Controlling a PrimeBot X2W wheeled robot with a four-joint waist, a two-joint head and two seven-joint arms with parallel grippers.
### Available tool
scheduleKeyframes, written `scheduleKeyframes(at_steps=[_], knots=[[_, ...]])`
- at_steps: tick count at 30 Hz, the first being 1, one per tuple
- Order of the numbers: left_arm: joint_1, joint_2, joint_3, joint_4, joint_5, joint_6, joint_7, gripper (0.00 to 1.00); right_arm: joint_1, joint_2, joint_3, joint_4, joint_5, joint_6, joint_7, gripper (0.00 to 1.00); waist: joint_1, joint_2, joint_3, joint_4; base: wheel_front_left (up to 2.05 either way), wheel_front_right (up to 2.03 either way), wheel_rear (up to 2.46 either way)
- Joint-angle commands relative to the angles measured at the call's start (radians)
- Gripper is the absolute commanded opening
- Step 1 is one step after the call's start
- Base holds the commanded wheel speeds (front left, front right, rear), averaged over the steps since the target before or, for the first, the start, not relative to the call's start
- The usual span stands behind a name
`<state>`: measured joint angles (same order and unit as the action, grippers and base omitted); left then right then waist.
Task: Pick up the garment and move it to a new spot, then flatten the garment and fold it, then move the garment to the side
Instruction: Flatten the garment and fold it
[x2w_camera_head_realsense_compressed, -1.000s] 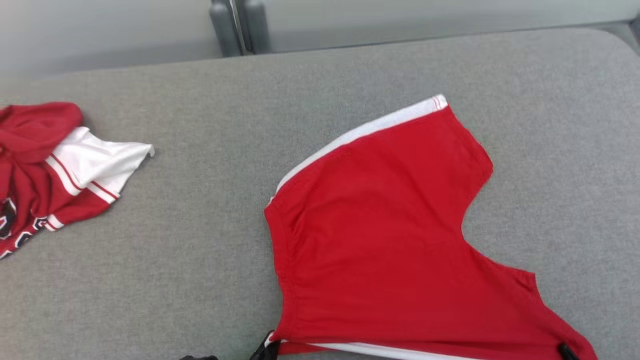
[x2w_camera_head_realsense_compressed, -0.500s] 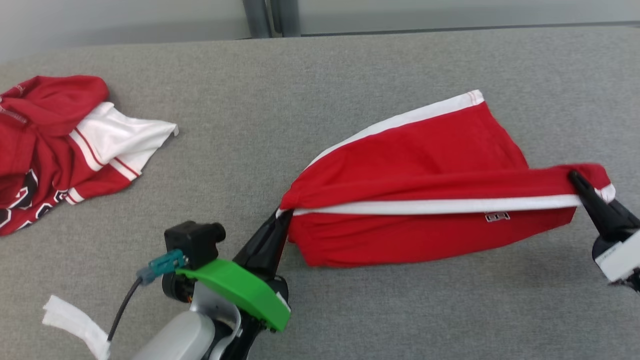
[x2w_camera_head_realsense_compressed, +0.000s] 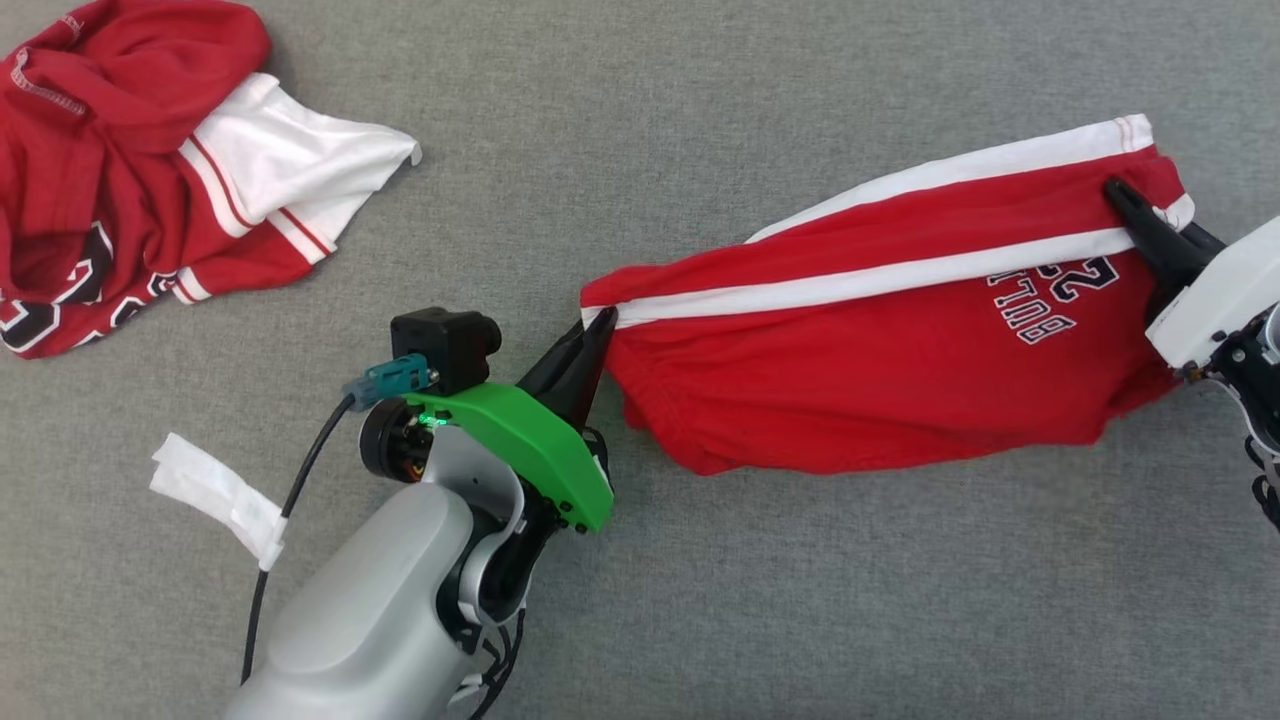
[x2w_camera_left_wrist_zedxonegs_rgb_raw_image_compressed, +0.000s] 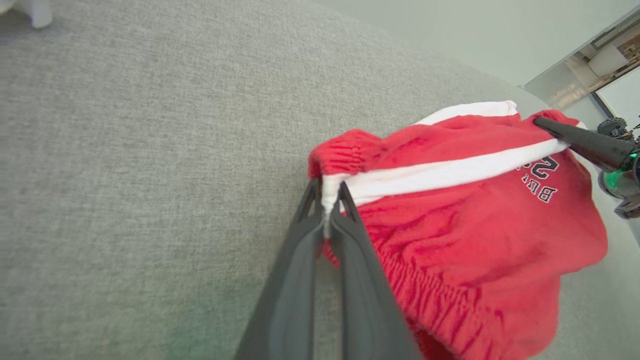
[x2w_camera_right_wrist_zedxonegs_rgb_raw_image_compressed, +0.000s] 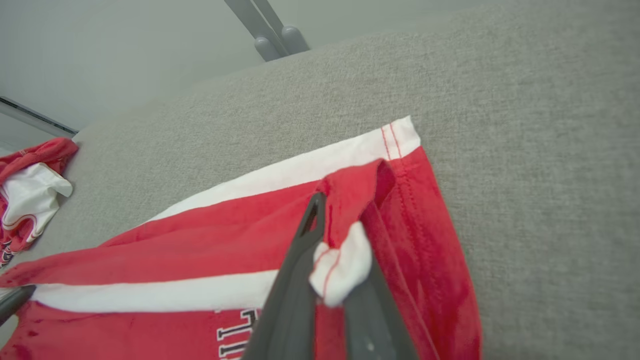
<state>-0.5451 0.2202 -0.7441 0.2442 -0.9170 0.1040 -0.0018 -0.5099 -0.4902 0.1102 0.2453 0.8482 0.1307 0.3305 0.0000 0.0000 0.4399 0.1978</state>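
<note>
The garment (x2w_camera_head_realsense_compressed: 880, 340) is a pair of red shorts with white side stripes and dark lettering, doubled over and stretched between my two grippers above the grey surface. My left gripper (x2w_camera_head_realsense_compressed: 590, 340) is shut on the waistband corner (x2w_camera_left_wrist_zedxonegs_rgb_raw_image_compressed: 327, 192) at the garment's left end. At the right end, my right gripper (x2w_camera_head_realsense_compressed: 1125, 200) is shut on a leg hem corner (x2w_camera_right_wrist_zedxonegs_rgb_raw_image_compressed: 340, 260), with the white stripe bunched between its fingers. The lower half of the garment (x2w_camera_left_wrist_zedxonegs_rgb_raw_image_compressed: 475, 235) sags toward the cloth-covered top. The far white-striped edge (x2w_camera_right_wrist_zedxonegs_rgb_raw_image_compressed: 310, 165) lies flat on the surface.
A second red and white garment (x2w_camera_head_realsense_compressed: 130, 180) lies crumpled at the far left, and is seen small at the left edge as the crumpled garment (x2w_camera_right_wrist_zedxonegs_rgb_raw_image_compressed: 25, 195). A white strip of tape (x2w_camera_head_realsense_compressed: 215, 495) hangs on my left arm's cable. Grey posts (x2w_camera_right_wrist_zedxonegs_rgb_raw_image_compressed: 270, 35) stand behind the surface.
Both grippers have lifted the near edge of the shorts and carried it away from me, folding the garment over. The head camera has tilted down, so the whole picture has shifted.
</note>
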Motion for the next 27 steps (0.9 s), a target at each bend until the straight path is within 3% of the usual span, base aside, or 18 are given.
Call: scheduleKeyframes(at_steps=[1,4,5,6,7,8,17,24,27], knots=[[-0.028,-0.010,0.003,0.015,0.007,-0.008,-0.009,0.00,-0.022,-0.003,-0.005,0.010,-0.013,0.000,0.007,0.00,0.0000,0.0000,0.031,0.027,0.00,0.00,0.00],[-0.047,-0.021,-0.007,0.038,0.001,-0.025,0.001,0.00,-0.051,-0.002,-0.010,0.019,-0.040,0.000,0.010,0.00,0.0000,0.0000,0.040,0.024,0.00,0.00,0.00],[-0.053,-0.020,-0.008,0.042,0.005,-0.028,0.001,0.00,-0.058,0.001,-0.016,0.020,-0.044,0.000,0.005,0.38,0.0000,0.0000,0.044,0.021,0.00,0.00,0.00],[-0.059,-0.023,-0.010,0.040,0.008,-0.036,-0.005,0.38,-0.065,0.007,-0.021,0.022,-0.053,0.000,0.002,1.00,0.0000,0.0000,0.049,0.017,0.00,0.00,0.00],[-0.059,-0.028,-0.007,0.041,0.004,-0.039,-0.010,0.89,-0.068,0.011,-0.025,0.025,-0.058,0.000,0.003,1.00,0.0000,0.0000,0.051,0.015,0.00,0.00,0.00],[-0.061,-0.026,-0.006,0.044,0.007,-0.037,-0.014,1.00,-0.072,0.017,-0.034,0.025,-0.064,0.000,-0.003,1.00,0.0000,0.0000,0.054,0.011,0.00,0.00,0.00],[-0.034,0.002,0.039,-0.025,0.030,0.012,-0.086,1.00,-0.071,0.053,-0.096,-0.006,-0.099,0.000,-0.079,1.00,0.0000,0.0000,0.061,-0.037,0.00,0.00,0.00],[0.088,0.073,0.077,-0.195,0.137,0.144,-0.220,1.00,0.038,-0.043,0.020,-0.105,-0.265,0.000,0.006,1.00,0.0000,0.0000,0.035,-0.059,0.00,0.00,0.00],[0.145,0.072,0.093,-0.249,0.186,0.183,-0.249,1.00,0.059,-0.064,0.051,-0.126,-0.311,0.000,0.062,1.00,0.0000,0.0000,0.040,-0.050,0.00,0.00,0.00]])
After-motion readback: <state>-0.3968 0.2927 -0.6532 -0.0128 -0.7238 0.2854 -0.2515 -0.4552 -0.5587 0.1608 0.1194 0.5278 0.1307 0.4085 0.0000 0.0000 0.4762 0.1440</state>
